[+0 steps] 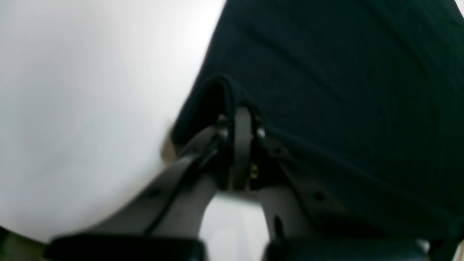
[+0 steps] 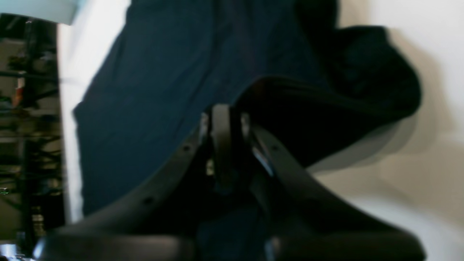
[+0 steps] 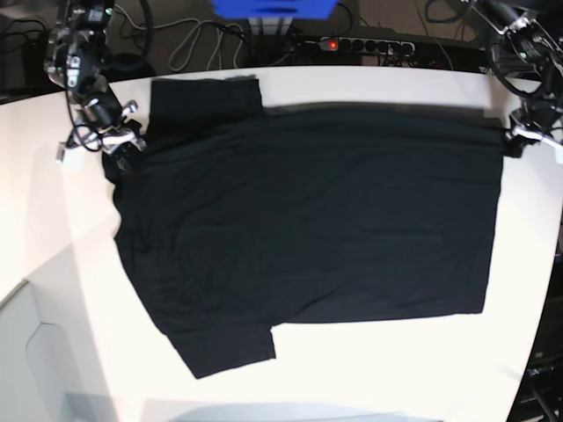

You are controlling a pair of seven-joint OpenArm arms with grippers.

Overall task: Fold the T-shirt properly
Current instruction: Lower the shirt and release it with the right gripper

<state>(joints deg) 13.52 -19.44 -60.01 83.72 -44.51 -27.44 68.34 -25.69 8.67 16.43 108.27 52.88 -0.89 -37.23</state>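
Observation:
The black T-shirt (image 3: pixel 308 220) lies spread over the white table (image 3: pixel 53 229), one sleeve pointing to the far edge and one to the near edge. At the shirt's far right corner, my left gripper (image 3: pixel 513 142) is shut on the fabric edge. Its wrist view shows the closed fingertips (image 1: pixel 240 116) pinching a raised fold of the T-shirt (image 1: pixel 344 90). On the other side, my right gripper (image 3: pixel 123 151) is shut on the shirt's far left edge near the upper sleeve. In the right wrist view the gripper (image 2: pixel 222 112) clamps dark T-shirt cloth (image 2: pixel 163 90) that bunches up beside it.
A blue box (image 3: pixel 273 9), a power strip (image 3: pixel 361 42) and loose cables sit behind the table's far edge. A grey panel (image 3: pixel 26 352) stands at the near left corner. White tabletop shows around the shirt on all sides.

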